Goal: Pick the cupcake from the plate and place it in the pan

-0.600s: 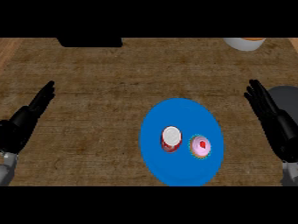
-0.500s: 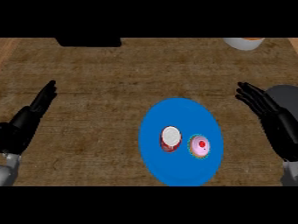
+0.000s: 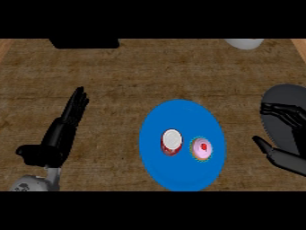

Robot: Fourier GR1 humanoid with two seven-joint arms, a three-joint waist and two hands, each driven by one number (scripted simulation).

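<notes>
Since the cupcake (image 3: 201, 148) sits on the right side of the blue plate (image 3: 181, 179), low in the middle of the frame, the right robot hand (image 3: 299, 128) is the one to use. It is at the right edge, over the dark pan (image 3: 294, 92), with its fingers spread open and nothing in them.

I think the step now is reaching for the cupcake. To do it well, the robot hand should come in from the right. A round red thing with a white top (image 3: 172, 141) is just beside the cupcake on the left, and it should not get bumped. The thumb and fingers should close around the cupcake's sides, not squash the pink top.

The left robot hand (image 3: 62, 132) rests open at the left, above the desk (image 3: 115, 76).
</notes>
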